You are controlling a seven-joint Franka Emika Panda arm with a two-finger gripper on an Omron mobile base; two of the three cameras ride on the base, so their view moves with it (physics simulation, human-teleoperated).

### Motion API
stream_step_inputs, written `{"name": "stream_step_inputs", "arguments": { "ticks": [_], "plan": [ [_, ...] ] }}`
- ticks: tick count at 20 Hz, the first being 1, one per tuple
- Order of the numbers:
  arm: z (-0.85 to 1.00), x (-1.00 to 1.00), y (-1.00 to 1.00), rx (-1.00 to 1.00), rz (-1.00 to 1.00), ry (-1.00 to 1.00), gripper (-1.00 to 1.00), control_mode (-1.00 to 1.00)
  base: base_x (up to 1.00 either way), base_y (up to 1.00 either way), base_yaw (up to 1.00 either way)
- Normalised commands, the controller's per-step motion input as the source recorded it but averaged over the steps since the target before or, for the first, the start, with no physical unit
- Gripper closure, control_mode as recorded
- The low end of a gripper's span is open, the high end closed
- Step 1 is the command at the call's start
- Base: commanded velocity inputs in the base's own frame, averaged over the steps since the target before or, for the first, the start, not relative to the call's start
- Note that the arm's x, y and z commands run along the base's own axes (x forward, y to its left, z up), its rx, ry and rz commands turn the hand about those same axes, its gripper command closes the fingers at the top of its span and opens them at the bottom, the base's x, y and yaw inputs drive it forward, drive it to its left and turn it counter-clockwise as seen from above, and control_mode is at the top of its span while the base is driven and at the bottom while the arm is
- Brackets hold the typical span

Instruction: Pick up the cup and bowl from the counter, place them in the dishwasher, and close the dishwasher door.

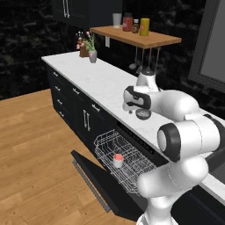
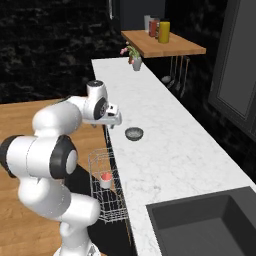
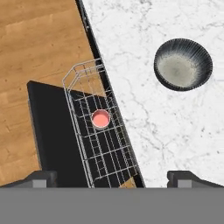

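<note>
The white cup [image 1: 117, 160] with its red inside stands upright in the white wire rack [image 1: 132, 169] pulled out of the dishwasher, also seen as the cup [image 3: 101, 118] from above. The black dishwasher door [image 1: 99, 182] lies dropped open under the rack. The grey speckled bowl [image 1: 143, 114] rests on the white marble counter [image 1: 101, 83], close to its front edge. My gripper [image 1: 128, 107] hovers open and empty over that counter edge, just left of the bowl [image 2: 133, 133]. In the hand view the bowl [image 3: 183, 64] lies up and to the right of my gripper [image 3: 113, 179].
A dark sink [image 2: 210, 225] is sunk into the counter's near right end. A flower vase [image 1: 92, 55] stands at the far end under a wooden shelf [image 1: 140, 38] with jars. Utensils [image 1: 141, 63] hang below the shelf. Wooden floor [image 1: 35, 145] lies left of the open door.
</note>
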Motion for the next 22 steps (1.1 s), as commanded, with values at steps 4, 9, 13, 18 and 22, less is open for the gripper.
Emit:
{"name": "stream_step_inputs", "arguments": {
  "ticks": [4,9,13,18,22],
  "plan": [
    [-0.22,0.19,-0.24,-0.14,0.00,0.01,-1.00,-1.00,0.00,0.00,0.00],
    [-0.41,0.28,-0.35,-0.08,0.00,0.00,-1.00,-1.00,0.00,0.00,0.00],
    [-0.29,0.42,-0.22,0.00,0.02,-0.02,-1.00,-1.00,0.00,0.00,0.00],
    [-0.29,0.69,-0.14,0.00,0.03,0.00,-1.00,-1.00,0.00,0.00,0.00],
    [-0.27,0.60,-0.19,0.00,0.03,0.00,-1.00,-1.00,0.00,0.00,0.00]
  ]
}}
